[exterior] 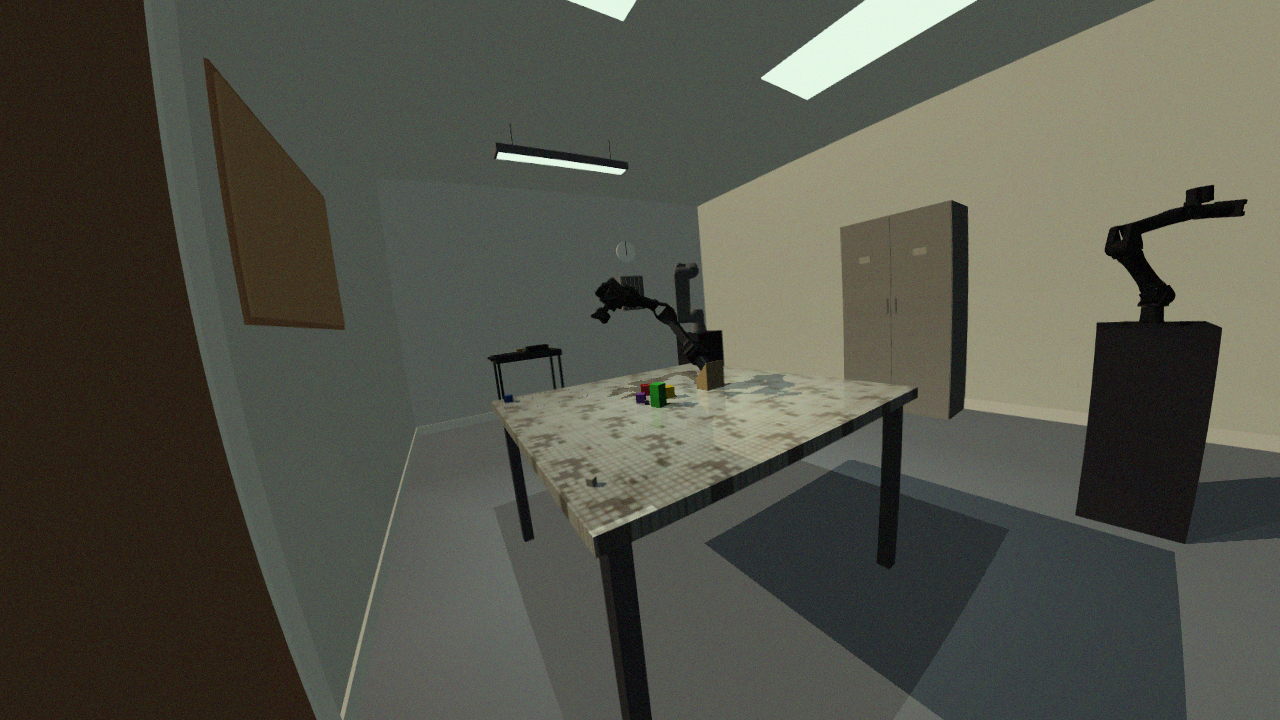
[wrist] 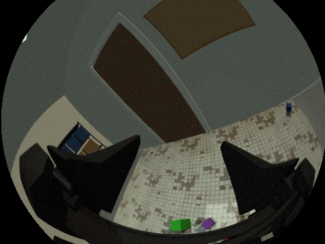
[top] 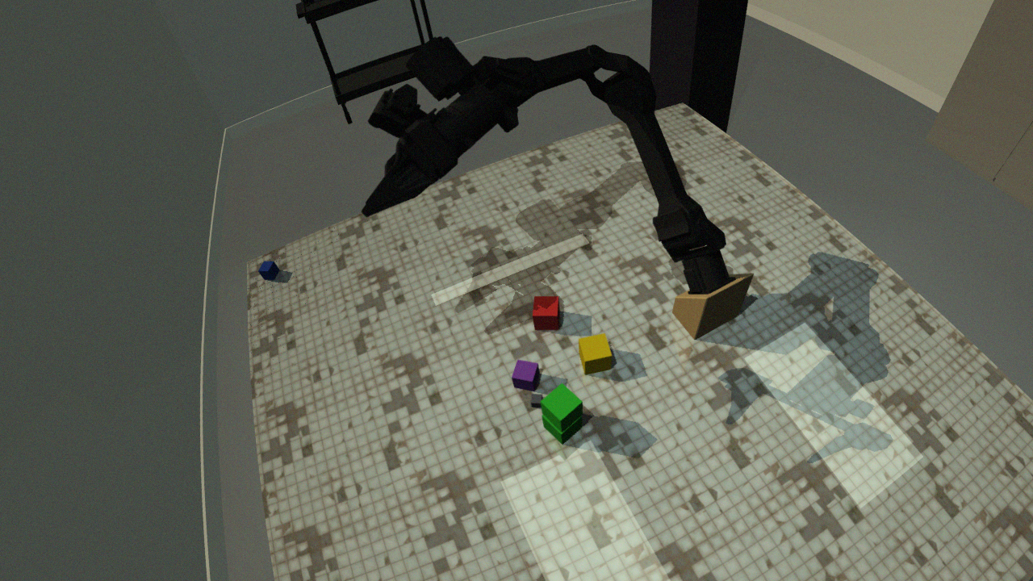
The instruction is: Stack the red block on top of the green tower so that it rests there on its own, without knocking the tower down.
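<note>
Arm reaches from its tan base block at the far right of the table, elbow high, forearm angled down toward the far left edge. Gripper hangs above the table's far edge, well apart from all blocks. Jaws spread wide, nothing between them; in the wrist view both dark fingers frame bare tiled surface.

Red block sits flat on the table, alone, near the middle. Yellow block lies just beside it, nearer the camera and to the right. Purple block stands near the yellow one, to its left.

Green tower stands upright, 2 cubes high as far as the top view shows, close to the purple block but not touching it. Top face of the tower carries nothing.

1 blue block sits well apart, at the far left corner.

Wrist view catches the green tower and purple block low in frame, partly cut off by the gripper body.
</note>
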Robot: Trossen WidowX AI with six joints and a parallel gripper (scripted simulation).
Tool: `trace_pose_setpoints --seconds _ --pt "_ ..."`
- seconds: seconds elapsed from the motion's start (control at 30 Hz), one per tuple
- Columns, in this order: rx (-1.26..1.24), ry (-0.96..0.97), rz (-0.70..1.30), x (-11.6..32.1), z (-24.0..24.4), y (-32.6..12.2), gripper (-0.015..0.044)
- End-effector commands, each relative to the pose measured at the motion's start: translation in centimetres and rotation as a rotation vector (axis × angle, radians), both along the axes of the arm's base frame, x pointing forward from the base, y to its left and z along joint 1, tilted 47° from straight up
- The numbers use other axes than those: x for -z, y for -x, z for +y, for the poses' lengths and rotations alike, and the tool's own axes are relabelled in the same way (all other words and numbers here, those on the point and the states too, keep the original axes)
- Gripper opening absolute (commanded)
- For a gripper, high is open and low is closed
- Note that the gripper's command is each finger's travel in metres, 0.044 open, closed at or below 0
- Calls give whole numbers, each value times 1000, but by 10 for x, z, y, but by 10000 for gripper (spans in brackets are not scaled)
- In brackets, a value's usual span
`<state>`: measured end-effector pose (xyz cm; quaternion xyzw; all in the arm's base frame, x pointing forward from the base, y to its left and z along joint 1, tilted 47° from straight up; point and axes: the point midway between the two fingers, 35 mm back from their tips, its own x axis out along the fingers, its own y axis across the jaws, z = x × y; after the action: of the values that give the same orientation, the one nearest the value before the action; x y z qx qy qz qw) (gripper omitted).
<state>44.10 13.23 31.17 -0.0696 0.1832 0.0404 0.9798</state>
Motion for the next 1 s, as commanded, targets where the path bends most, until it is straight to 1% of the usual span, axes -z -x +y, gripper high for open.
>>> trace_pose_setpoints --seconds 0.0,0.2,0.4,0.57,0.63,0.97 --pt "175 -5 219 60 -32 14 440" --pt "469 30 485 124 -86 57 440" --pt "770 130 682 160 -136 116 440" --pt "1001 263 792 168 -173 167 440" --pt "1056 305 813 167 -182 179 440" --pt "1062 310 816 166 -186 183 440"
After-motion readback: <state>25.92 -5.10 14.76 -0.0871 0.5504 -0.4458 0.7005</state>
